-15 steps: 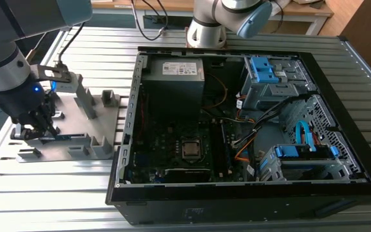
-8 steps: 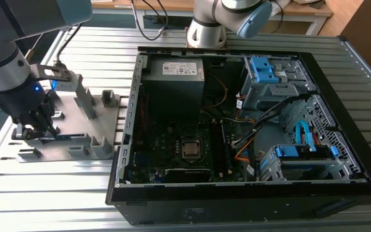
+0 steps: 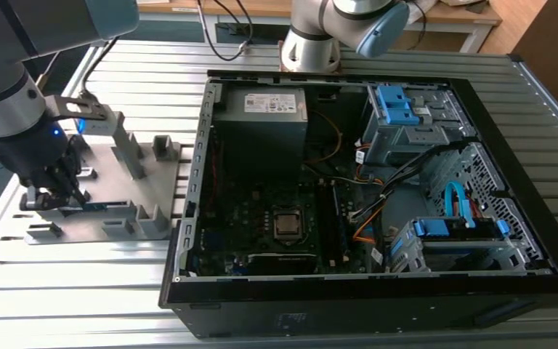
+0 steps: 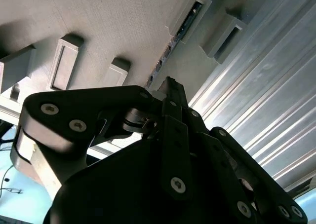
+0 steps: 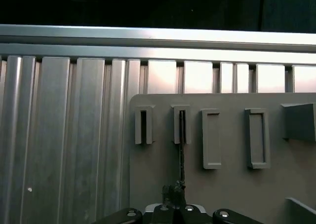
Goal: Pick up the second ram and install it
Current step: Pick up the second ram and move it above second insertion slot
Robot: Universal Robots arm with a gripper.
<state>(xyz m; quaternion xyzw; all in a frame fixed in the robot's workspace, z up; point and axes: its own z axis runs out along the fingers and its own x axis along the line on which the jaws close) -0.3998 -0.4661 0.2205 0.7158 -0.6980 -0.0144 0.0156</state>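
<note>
The second ram (image 5: 181, 150) stands on edge in a slot of the grey fixture plate (image 3: 153, 196). The plate lies on the ribbed metal tabletop (image 3: 66, 291) at the exterior view's left, just beside the open computer case (image 3: 511, 123). In both wrist views the stick shows as a thin dark line running from its slot toward the claw (image 5: 174, 190). The neighbouring slot (image 5: 143, 126) on the plate holds nothing. The claw is down at the plate over the end of the stick farthest from that slot block, and looks pressed together on the thin board, pinching it across its two flat faces. The contact itself is partly hidden by the claw's own body, so this is a reading rather than a certainty. The stick is judged light, stiff and thin, with smooth faces that could slip or twist if it is held off-centre. Its chips and contact edge are fragile, so it should tolerate little bending or side load. The safest hold seems to be on the flat faces along the upper edge, near the middle of its length, which would keep it upright and square. In the exterior view, the motherboard (image 3: 259, 211) lies well apart from the claw inside the case.
</note>
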